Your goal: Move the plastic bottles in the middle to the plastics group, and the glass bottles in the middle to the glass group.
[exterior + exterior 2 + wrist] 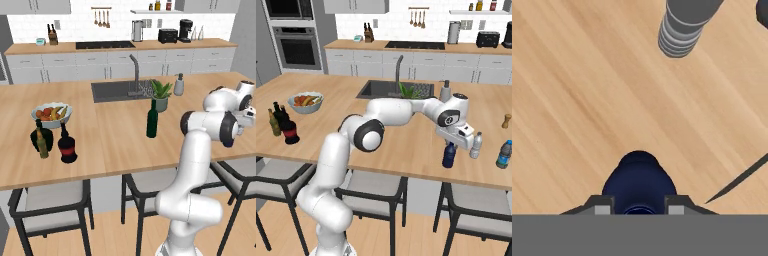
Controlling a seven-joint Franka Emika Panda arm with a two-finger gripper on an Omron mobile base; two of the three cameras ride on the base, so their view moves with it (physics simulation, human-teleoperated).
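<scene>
My gripper [451, 146] reaches down over the small dark blue plastic bottle [449, 157], which stands near the counter's front edge. From the hand view, both fingertips [602, 208] press against the sides of that bottle's top [639, 180], so the gripper is shut on it. The clear whitish water bottle [476, 145] [682, 27] stands just to its right. The tall green wine bottle [152, 120] stands mid-counter by the plant. The squat black bottle with a red band [67, 145] stands far left beside the fat dark green bottle [40, 135] and the olive-brown bottle [42, 146].
A fruit bowl [51, 113] sits behind the left bottles. The sink [116, 91], a potted plant [161, 95] and a soap dispenser [178, 85] lie mid-counter. A lighter blue bottle [503, 154] and a brown shaker [506, 120] stand at the right. Stools line the front edge.
</scene>
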